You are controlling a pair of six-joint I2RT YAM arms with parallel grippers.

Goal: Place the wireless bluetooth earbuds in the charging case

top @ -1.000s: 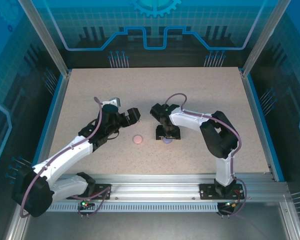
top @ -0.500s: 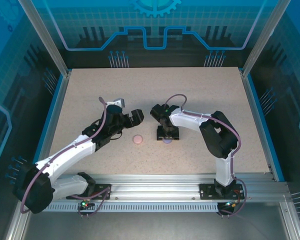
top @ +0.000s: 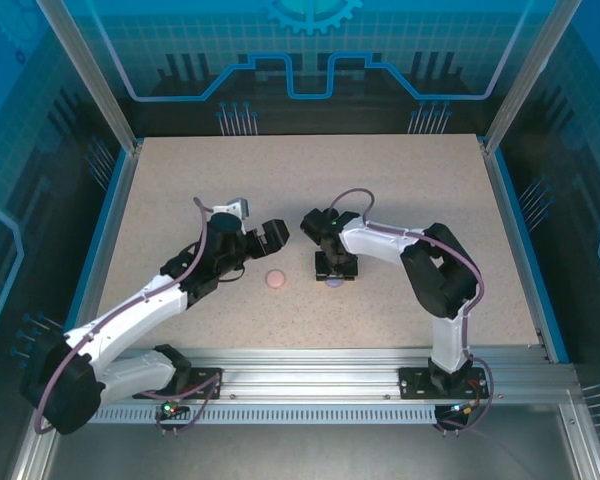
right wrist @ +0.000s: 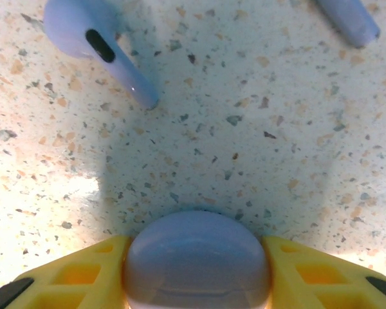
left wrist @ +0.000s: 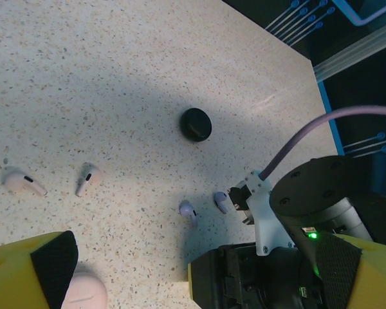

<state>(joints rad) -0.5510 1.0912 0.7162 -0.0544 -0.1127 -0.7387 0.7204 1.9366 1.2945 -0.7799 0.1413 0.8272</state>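
The lavender charging case (right wrist: pixel 196 264) rests on the table with my right gripper (right wrist: pixel 196 251) shut on it, a yellow finger (right wrist: pixel 83 270) pressed to each side. Just beyond it lie two lavender earbuds (right wrist: pixel 96 48) (right wrist: pixel 347 19); the left wrist view shows them too (left wrist: pixel 189 210) (left wrist: pixel 222 201). Two pale pink earbuds (left wrist: pixel 22 182) (left wrist: pixel 89 178) lie further left. My left gripper (top: pixel 270 235) hovers open above the table, left of the right gripper (top: pixel 335 266). From above, the lavender case (top: pixel 335 283) peeks out under the right gripper.
A round pink case (top: pixel 276 279) sits between the two grippers, at the lower left in the left wrist view (left wrist: pixel 83 293). A black round case (left wrist: pixel 196 124) lies beyond the lavender earbuds. The speckled table (top: pixel 400 180) has blue rails at its sides.
My right gripper's fingers have closed in onto the lavender case. The left arm has shifted slightly toward the right, its jaws still wide.
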